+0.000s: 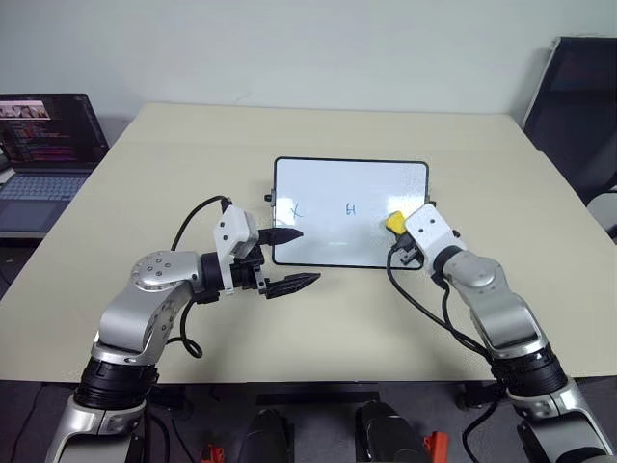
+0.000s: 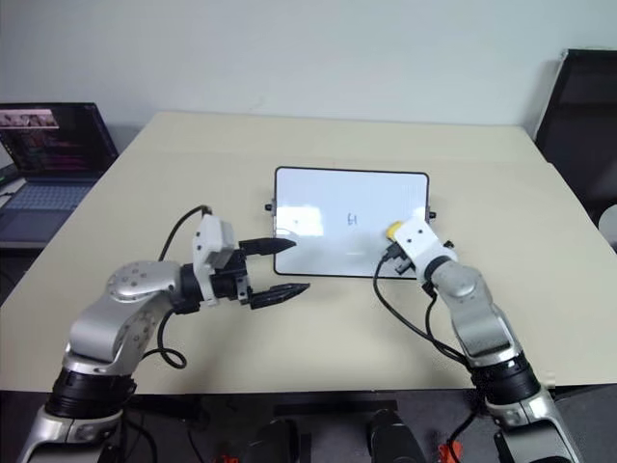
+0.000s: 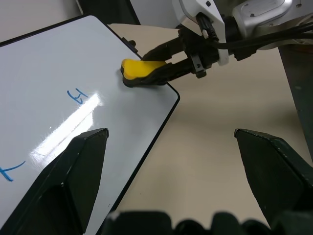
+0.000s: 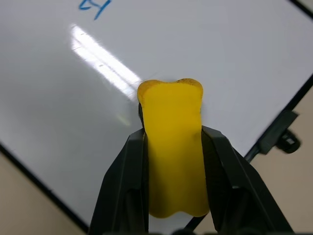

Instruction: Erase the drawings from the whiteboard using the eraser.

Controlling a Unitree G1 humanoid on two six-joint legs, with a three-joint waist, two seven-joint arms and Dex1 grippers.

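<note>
Glossy black-framed whiteboard [image 1: 328, 193] bearing thin blue drawings [image 1: 350, 208]; right gripper [image 4: 173, 147] pinches the smooth yellow oblong eraser [image 4: 172, 147] on it; left gripper [image 1: 291, 258] spread wide.

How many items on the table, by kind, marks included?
whiteboard: 1
eraser: 1, in the right pincer
blue marks: 2, an x and an H
Total: 4
</note>
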